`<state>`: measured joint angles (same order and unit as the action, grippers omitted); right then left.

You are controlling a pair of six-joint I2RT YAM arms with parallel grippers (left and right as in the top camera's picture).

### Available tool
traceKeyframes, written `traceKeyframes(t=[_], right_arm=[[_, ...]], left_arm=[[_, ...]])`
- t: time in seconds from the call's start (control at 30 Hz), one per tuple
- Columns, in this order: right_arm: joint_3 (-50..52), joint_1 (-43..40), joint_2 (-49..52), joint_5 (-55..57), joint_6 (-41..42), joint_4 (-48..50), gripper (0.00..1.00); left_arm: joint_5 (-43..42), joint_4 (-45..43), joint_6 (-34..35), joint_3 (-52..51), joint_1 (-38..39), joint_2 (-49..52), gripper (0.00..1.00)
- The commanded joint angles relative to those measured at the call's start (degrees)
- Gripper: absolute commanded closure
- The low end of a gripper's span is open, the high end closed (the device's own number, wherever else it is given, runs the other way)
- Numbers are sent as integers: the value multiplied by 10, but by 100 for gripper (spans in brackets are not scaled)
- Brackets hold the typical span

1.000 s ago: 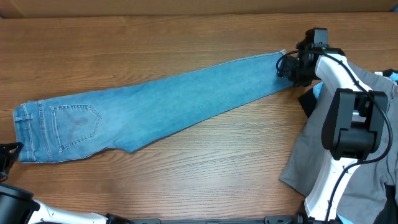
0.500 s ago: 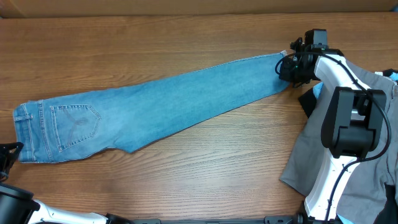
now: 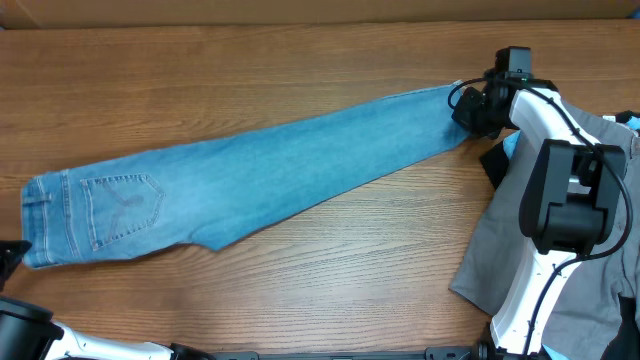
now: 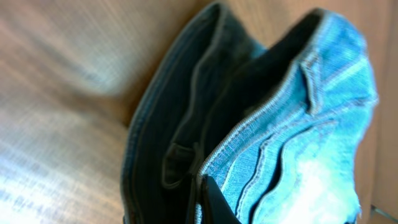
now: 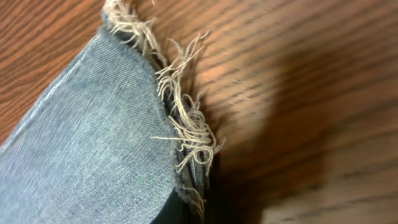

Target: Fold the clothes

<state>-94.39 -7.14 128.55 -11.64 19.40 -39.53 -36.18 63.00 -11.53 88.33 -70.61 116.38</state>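
Across the table (image 3: 300,60) the jeans (image 3: 260,165) lie flat on a slant, with the waist at the near left, the leg end at the far right and a back pocket (image 3: 122,205) facing up. The right arm (image 3: 560,200) rises from the near right edge, bends above the grey trousers (image 3: 485,255) and reaches to the far right, its wrist turned leftward. There the right gripper (image 3: 470,108) is clenched on the frayed hem (image 5: 180,118), loose threads spilling beside its dark finger. The left arm (image 3: 60,340) lies low along the near left edge, mostly out of frame. The left gripper (image 3: 10,252) sits at the waist's near corner, clamped on the waistband (image 4: 267,118), which stands up off the wood with its dark inner layers showing.
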Motion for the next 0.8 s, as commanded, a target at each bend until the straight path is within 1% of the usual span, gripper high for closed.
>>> traceKeyframes(t=[0.0,0.1,0.17,0.23,0.3,0.33,0.43,0.5,0.53,0.6,0.63,0.67,0.7,0.73,0.77], right_arm=[[2,-36,10,49,12,0,96],[2,-36,10,50,-3,-2,96],[2,-36,10,50,-3,-1,96],[2,-36,10,50,-3,0,96],[2,-36,10,50,-3,0,96],[2,-36,10,49,-3,0,96],[2,-36,10,49,-3,-3,96],[2,-36,10,49,-3,-5,96],[2,-36,10,49,-3,-6,96],[2,-36,10,49,-3,-7,96],[2,-36,10,49,-3,-7,96],[2,-36,10,49,-3,-8,92],[2,-36,10,49,-3,-9,84],[2,-36,10,49,-7,-11,74],[1,-36,10,47,-13,-15,61]], left_arm=[[118,-3,50,25,-14,0,96],[188,3,97,25,-13,0,96],[213,7,110,25,-13,0,95],[210,6,114,25,-13,0,84],[194,5,115,25,-13,0,70],[173,1,115,25,-13,0,61],[79,-7,95,33,-13,0,47],[15,-6,71,49,-14,0,46],[-26,-2,51,62,-14,0,48],[-80,6,25,78,-12,0,52],[-123,11,5,89,-8,0,53],[-133,11,-1,92,-4,0,53],[-134,11,-1,92,1,0,50],[-134,11,-3,92,8,0,48],[-134,11,-14,92,16,0,48]])
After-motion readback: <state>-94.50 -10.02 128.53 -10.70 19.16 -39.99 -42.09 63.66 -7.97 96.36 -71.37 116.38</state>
